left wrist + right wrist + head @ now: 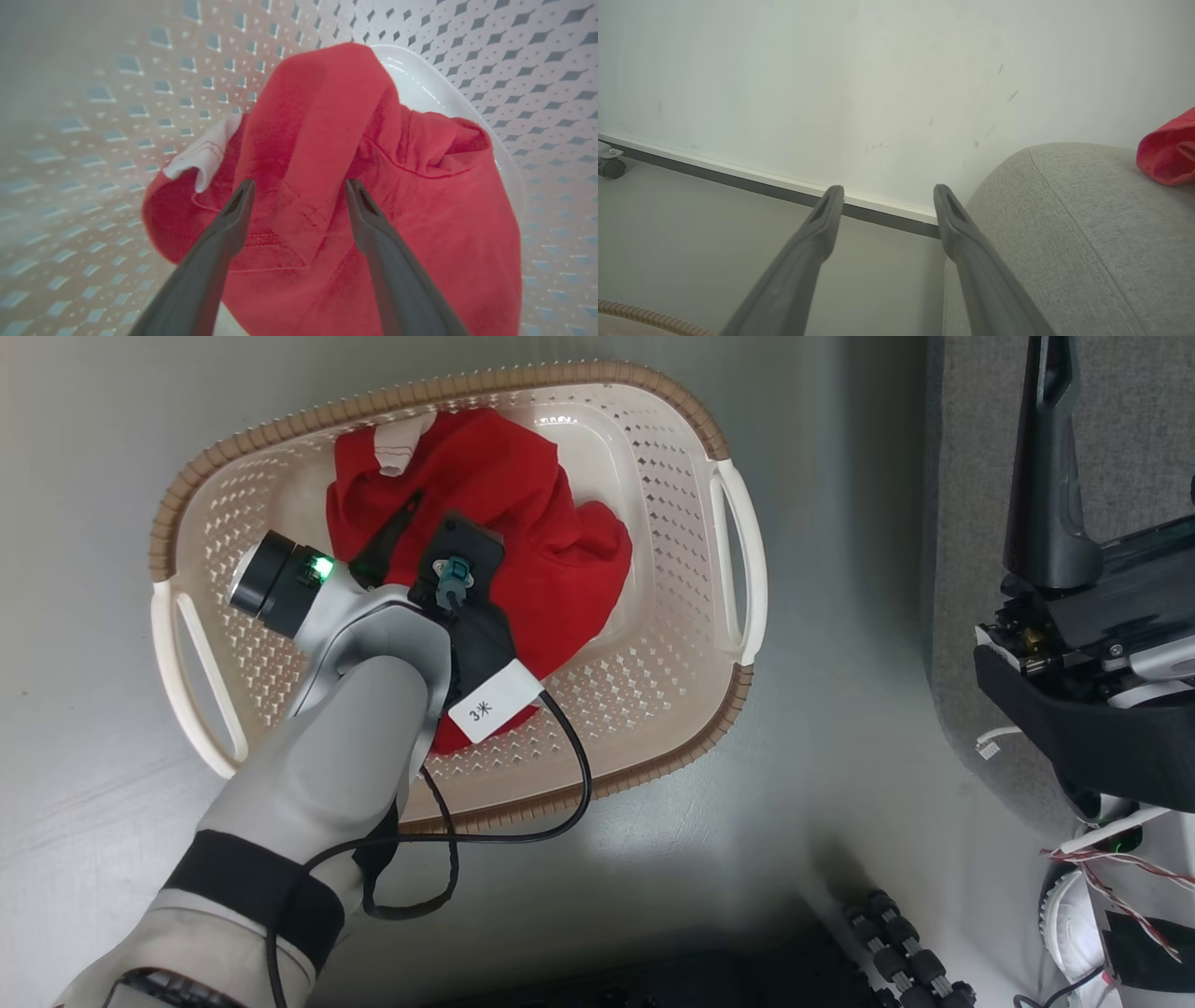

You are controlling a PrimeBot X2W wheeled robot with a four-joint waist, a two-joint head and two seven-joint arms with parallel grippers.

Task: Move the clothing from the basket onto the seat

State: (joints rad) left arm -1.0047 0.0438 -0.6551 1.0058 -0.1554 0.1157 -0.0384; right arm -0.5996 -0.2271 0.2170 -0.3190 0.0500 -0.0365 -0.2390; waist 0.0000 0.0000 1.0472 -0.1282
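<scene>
So, left gripper (300, 184) spread over the red garment (551, 523) in the basket (448, 387)

Left one's down inside the basket with its fingers apart, and a raised fold of the cloth sits between the tips. Can't tell if they actually touch it. The garment's bunched around the basket's middle, with a white panel (401, 448) poking out at 11 o'clock. The right gripper (887, 190) is spread wide too, nothing between the fingers, floor (691, 233) and wall (831, 70) beyond. The grey seat (1064, 233) is at its 4 o'clock, with a second red garment (1167, 149) lying on it at 3 o'clock.
</scene>
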